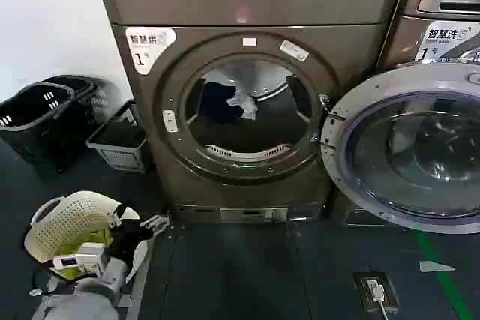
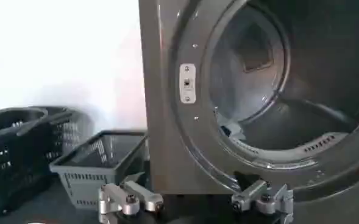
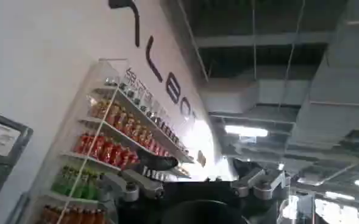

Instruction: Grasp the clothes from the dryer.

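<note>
Large bronze-grey front-loading dryer (image 1: 247,103) sits centre-far, white sticker marked 1 (image 1: 148,44) on its upper left corner. Round porthole open; its glass-and-chrome door (image 1: 409,148) is swung out to the right, standing in front of the neighbouring machine with the LG logo (image 1: 446,13).

Clothes are inside the steel drum (image 1: 251,106): dark navy-black garment (image 1: 220,101) lies at the left-rear of the drum, smaller white cloth (image 1: 244,103) touching it just to the right. Both low behind the drum's near lip.

Left pincer (image 1: 155,223) is low at near left, on the floor side of the dryer's lower left corner, well apart from the porthole. In the left wrist view the left pincer (image 2: 194,204) has its two metal fingers (image 2: 127,201) spread wide, nothing between them, aimed at the dryer's lower front rim; a bit of white cloth shows at the drum's bottom lip (image 2: 228,129).

Right pincer (image 3: 197,185) points up at a ceiling and a wall shelf of bottles (image 3: 115,146); fingers spread, holding nothing.

Cream perforated basket (image 1: 71,222) with yellow-green cloth (image 1: 82,249) sits near left beside the left arm. Grey mesh basket (image 1: 120,140) and black baskets (image 1: 37,114) stand on the floor left of the dryer.
</note>
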Tool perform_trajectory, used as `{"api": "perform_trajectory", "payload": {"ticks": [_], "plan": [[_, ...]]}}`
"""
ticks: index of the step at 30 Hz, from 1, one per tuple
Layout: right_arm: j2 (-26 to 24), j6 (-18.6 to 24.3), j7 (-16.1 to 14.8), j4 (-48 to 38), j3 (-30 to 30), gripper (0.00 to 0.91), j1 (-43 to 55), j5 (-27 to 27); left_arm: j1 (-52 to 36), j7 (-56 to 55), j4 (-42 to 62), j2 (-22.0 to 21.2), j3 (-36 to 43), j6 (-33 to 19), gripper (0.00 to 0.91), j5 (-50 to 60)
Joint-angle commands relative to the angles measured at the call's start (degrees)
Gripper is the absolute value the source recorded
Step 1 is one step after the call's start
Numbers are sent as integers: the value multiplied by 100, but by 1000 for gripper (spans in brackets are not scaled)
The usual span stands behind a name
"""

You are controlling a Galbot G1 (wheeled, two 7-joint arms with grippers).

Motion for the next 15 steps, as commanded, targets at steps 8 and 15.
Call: {"api": "perform_trajectory", "payload": {"ticks": [8,15], "plan": [[44,126,-153,25,-318,907,85,-145,-36,2,22,-12,-16,10,907,-47],[-126,146,-3,-173,-101,907,-5,-306,-44,2,-5,-23,-33,14,907,-72]]}}
